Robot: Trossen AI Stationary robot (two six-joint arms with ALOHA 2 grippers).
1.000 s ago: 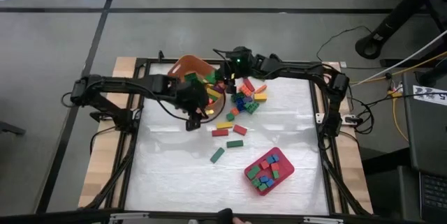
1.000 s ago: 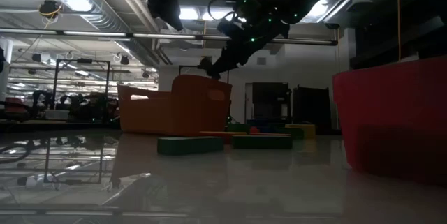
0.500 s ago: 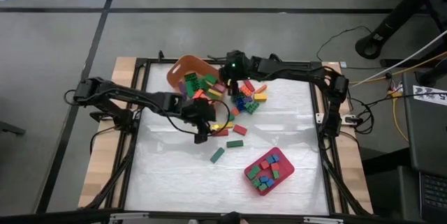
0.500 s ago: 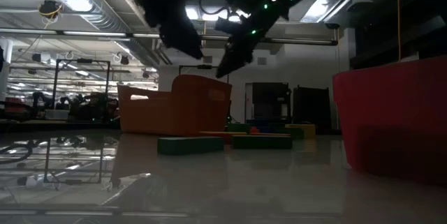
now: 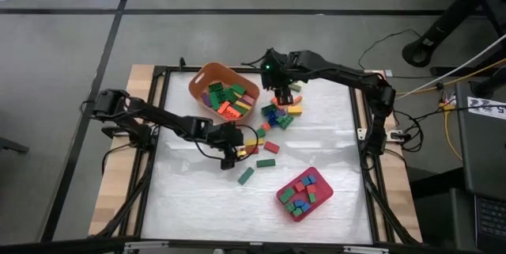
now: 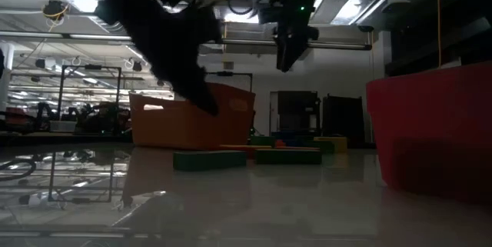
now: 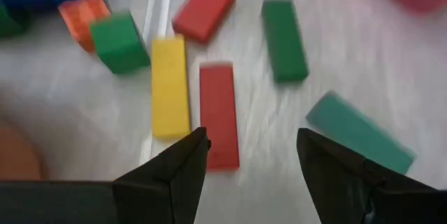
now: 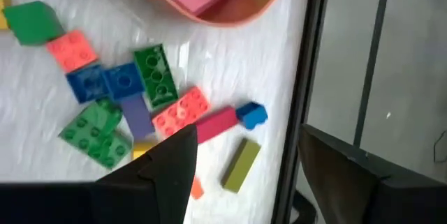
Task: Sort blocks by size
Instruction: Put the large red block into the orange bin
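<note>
Many blocks lie in the orange tub [image 5: 225, 92] at the table's far side. A loose pile of blocks [image 5: 277, 115] lies to its right. Small ones fill the pink-red tray [image 5: 304, 193]. My left gripper [image 7: 251, 158] hangs open, low over the long blocks at mid-table. Its fingers stand just on the near side of a long red block [image 7: 218, 112] and a yellow one [image 7: 170, 84], touching neither. Two green long blocks [image 7: 284, 39] [image 7: 357, 133] lie close by. My right gripper [image 8: 248, 147] is open, high above the pile's far edge, pointing steeply down with nothing between its fingers.
A dark frame rail [image 8: 304, 77] runs along the table's far edge, just behind the pile and tub. In the low view the tray's wall [image 6: 430, 131] rises at the right and a green block [image 6: 209, 158] lies in front of the tub [image 6: 192, 116]. White table shows toward the near edge.
My left gripper has come down from beside the tub toward the near edge, and now hangs low over the long blocks. My right gripper has drawn away from the tub toward the table's right, risen, and tipped from slanting to pointing steeply down.
</note>
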